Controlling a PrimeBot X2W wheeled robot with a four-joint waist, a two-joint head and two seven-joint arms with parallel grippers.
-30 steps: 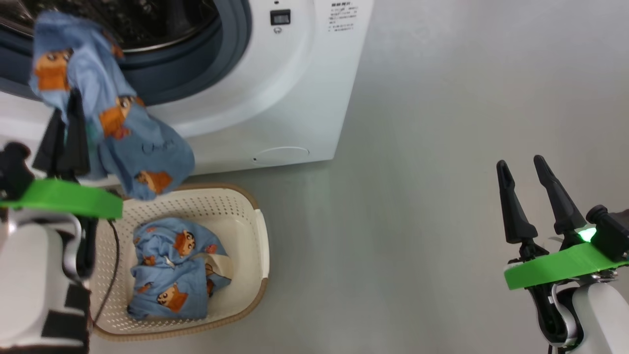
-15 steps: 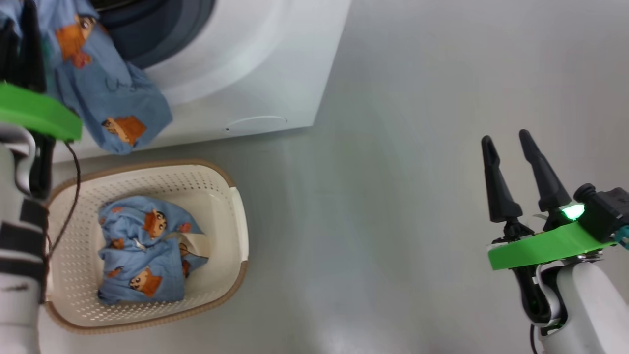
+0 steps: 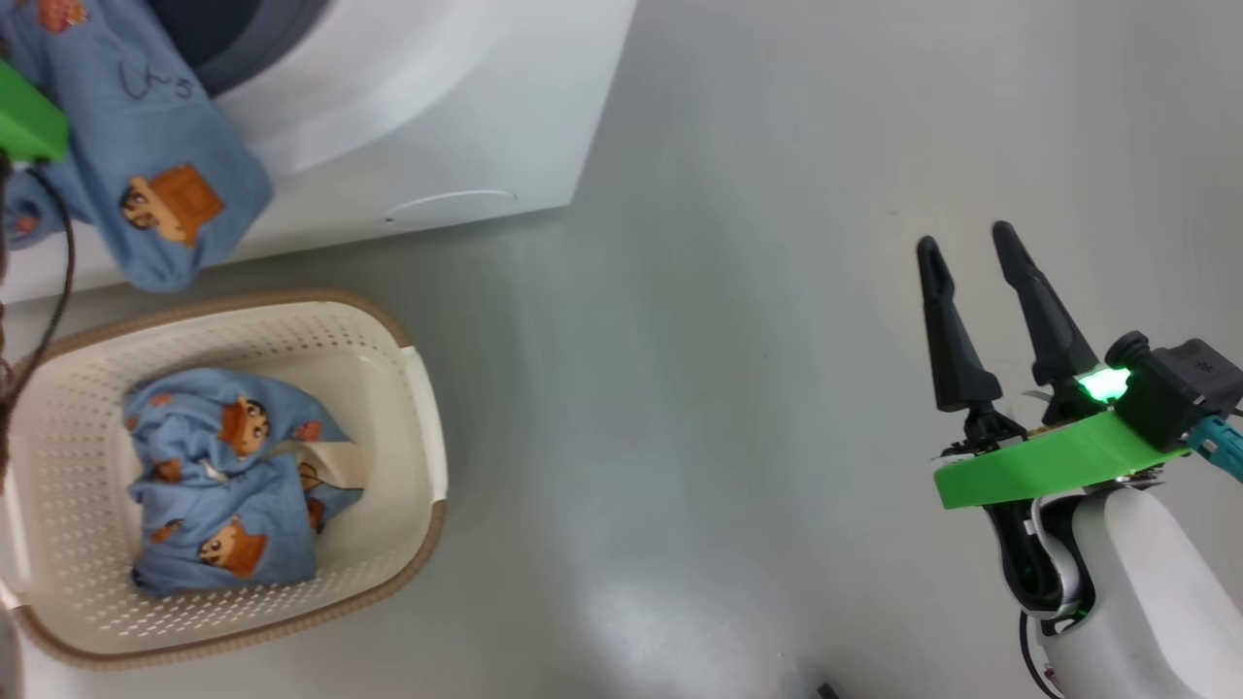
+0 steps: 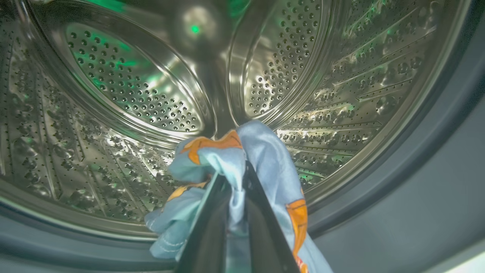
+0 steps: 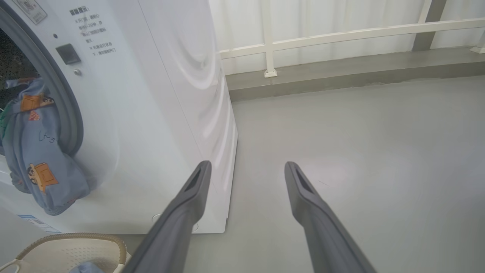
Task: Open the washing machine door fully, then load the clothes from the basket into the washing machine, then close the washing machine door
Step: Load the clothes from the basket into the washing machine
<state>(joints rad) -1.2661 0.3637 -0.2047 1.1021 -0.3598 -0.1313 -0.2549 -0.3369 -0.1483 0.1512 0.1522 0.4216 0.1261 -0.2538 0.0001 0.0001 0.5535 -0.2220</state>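
In the left wrist view my left gripper (image 4: 233,170) is shut on a light-blue printed garment (image 4: 261,151), held at the mouth of the washing machine's steel drum (image 4: 132,94). From the head view that garment (image 3: 146,165) hangs out of the opening, down the white washing machine (image 3: 437,97) front. A second piece of the clothes (image 3: 223,485) lies in the cream basket (image 3: 374,354) on the floor below. My right gripper (image 3: 961,236) stands open and empty far to the right, its fingers (image 5: 193,189) apart over bare floor. The washing machine door is out of view.
Grey floor (image 3: 680,388) spreads between the basket and my right arm. Beyond the machine's right side (image 5: 189,94) a white railing (image 5: 341,36) runs along a raised ledge. A dark cable (image 3: 58,282) hangs near the basket's left edge.
The head camera has shifted, sliding the scene left and up. My left arm has carried the garment forward and slightly down, toward the drum opening. The right gripper stays open.
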